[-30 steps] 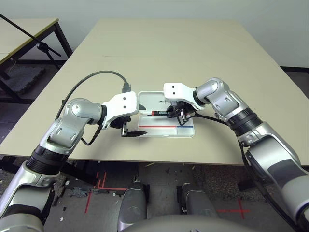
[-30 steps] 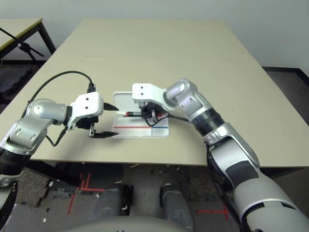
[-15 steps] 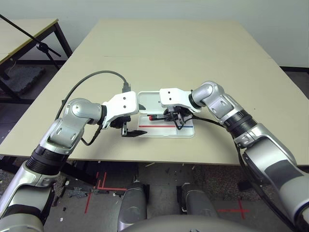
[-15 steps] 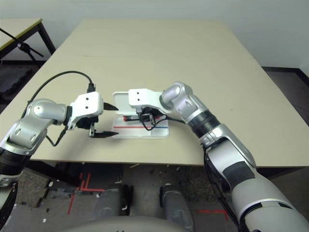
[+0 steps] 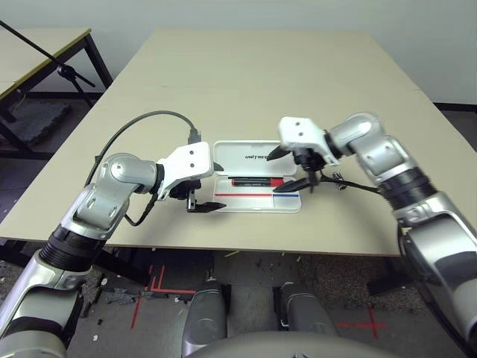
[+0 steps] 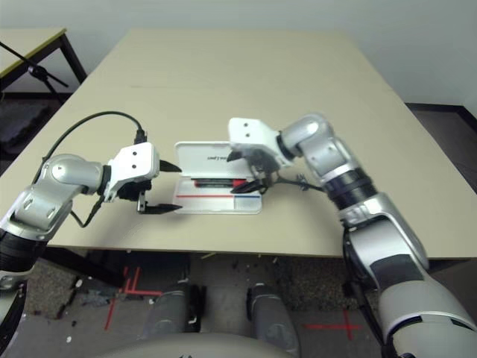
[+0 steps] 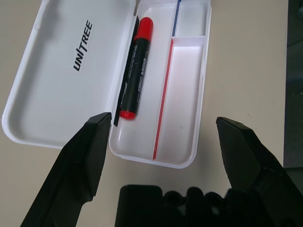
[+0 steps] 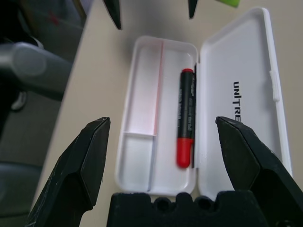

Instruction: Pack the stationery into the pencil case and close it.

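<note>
White plastic makes the pencil case (image 7: 189, 99), which lies open on the tabletop (image 5: 246, 89), with its lid (image 7: 71, 94) folded back on the far side and showing the black word UNITREE. The red marker (image 7: 138, 71), having a black body and red at both ends, lies lengthwise in the long far compartment, near the hinge, and its larger red end points to the right. A thin black strip (image 7: 117, 116) is just beside it, on the hinge side. The near part is divided into a long left compartment and a small right one, both without contents; a red line (image 7: 163, 99) and a blue line (image 7: 176, 16) run lengthwise. The left end effector (image 5: 223, 186) is spread at the left end of the case. The right end effector (image 5: 273, 173) is also spread, above the right end, and holds nothing. To the right of the case is a small silver thing (image 5: 340, 181), and a green piece (image 8: 229, 1) shows on the tabletop.
</note>
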Controlling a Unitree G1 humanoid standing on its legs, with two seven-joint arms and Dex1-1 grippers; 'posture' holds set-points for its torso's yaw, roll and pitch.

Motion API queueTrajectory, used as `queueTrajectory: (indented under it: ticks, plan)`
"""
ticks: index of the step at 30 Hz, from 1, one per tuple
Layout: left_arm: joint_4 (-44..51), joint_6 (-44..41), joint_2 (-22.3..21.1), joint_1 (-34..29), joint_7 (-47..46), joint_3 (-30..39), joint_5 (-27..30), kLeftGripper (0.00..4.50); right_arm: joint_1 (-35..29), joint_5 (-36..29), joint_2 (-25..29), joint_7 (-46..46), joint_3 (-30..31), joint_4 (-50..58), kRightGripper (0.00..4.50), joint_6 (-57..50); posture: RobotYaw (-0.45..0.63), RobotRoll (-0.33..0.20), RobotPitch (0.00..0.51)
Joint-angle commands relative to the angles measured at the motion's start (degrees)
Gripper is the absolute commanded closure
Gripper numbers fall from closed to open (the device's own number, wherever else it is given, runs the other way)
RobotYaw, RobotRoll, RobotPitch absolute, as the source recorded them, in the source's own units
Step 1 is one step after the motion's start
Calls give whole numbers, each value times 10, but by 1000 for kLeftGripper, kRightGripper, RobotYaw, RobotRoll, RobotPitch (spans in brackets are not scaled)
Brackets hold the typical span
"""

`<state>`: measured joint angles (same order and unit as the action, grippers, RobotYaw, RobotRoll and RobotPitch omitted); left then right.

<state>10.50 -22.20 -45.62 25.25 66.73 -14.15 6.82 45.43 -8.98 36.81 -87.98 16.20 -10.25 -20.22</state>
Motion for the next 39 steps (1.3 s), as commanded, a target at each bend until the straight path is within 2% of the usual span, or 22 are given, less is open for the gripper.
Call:
queueTrajectory:
  ticks: [1, 5, 12, 21, 30, 39]
  plan:
    - [4, -5, -7, -9, -5, 9, 3, 0, -25, -45, 33, -13, -34, 48, 41, -38, 49, 0, 29]
    - [-4, 0, -10, -11, -4, 15, 2, 0, -53, -82, 61, -5, -57, 92, 41, -74, 39, 0, 29]
    - [1, -13, -2, -1, -10, 21, 8, 0, -68, -85, 62, 21, -49, 105, 41, -77, 38, 0, 27]
    - [-8, -162, -20, 15, -89, 29, -29, 0, -69, -71, 52, 36, -27, 89, 41, -57, 45, 0, 26]
    - [-53, -246, 27, 39, -182, 57, -25, 0, -70, -58, 45, 46, -12, 76, 41, -41, 50, 0, 28]
    - [-144, -353, 83, 89, -309, 109, -30, 0, -73, -52, 45, 53, -2, 74, 41, -35, 50, 0, 33]
